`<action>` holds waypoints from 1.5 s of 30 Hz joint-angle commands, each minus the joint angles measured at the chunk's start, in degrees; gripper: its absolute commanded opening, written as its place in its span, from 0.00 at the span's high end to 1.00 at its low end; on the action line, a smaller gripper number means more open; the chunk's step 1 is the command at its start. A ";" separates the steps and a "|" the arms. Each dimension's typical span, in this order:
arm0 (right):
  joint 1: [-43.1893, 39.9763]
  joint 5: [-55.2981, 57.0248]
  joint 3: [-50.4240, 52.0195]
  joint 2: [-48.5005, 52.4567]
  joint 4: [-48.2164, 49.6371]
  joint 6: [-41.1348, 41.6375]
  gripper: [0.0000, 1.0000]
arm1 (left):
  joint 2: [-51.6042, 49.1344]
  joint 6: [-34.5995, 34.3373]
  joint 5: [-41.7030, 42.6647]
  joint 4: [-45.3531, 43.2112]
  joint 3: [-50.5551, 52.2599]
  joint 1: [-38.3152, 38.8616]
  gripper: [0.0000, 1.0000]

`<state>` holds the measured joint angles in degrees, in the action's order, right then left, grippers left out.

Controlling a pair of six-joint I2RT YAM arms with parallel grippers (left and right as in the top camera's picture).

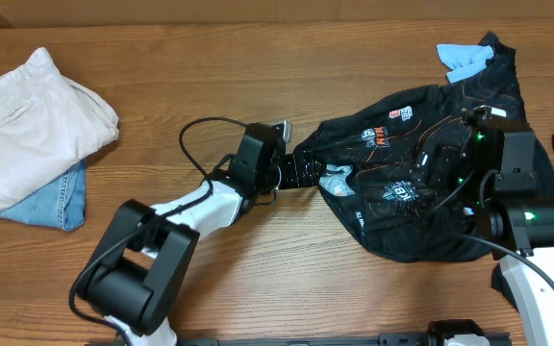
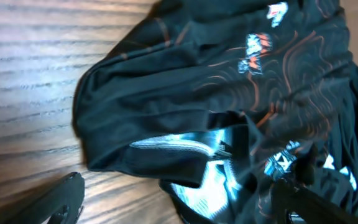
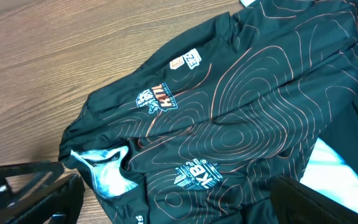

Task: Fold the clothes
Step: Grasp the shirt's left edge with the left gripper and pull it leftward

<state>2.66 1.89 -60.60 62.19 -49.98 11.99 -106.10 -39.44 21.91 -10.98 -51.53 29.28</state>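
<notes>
Well, from overhead you can see the crumpled black short-sleeved jersey with thin orange contour lines (image 1: 402,207) on the right half of the wooden worktop (image 1: 258,288). The left pincer (image 1: 301,171) is at its left edge and the right pincer (image 1: 439,171) over its middle, while a folded beige garment (image 1: 37,115) on folded blue denim (image 1: 61,202) lies far left. Your left wrist view shows the left pincer (image 2: 178,186) spread wide around the jersey's neck area, clamping nothing. Your right wrist view shows the right pincer (image 3: 179,183) equally wide and empty above the chest logos, so I judge that flattening and every fold remain.
</notes>
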 commanded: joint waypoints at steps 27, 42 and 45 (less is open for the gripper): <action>-0.15 1.42 -0.87 -0.74 -1.38 0.13 0.00 | -1.36 1.97 -4.81 -4.90 -4.66 -4.31 0.96; -0.15 1.90 -0.87 -0.72 -1.88 0.17 0.00 | 13.25 14.16 -9.81 6.34 -9.18 -34.99 0.41; -0.15 1.90 -0.87 -0.68 -2.25 0.17 0.00 | 13.25 14.21 -7.78 11.85 -11.15 -37.90 0.00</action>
<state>2.66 3.27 -60.60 62.19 -52.18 11.94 -93.86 -26.98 12.99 -3.29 -59.70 -5.76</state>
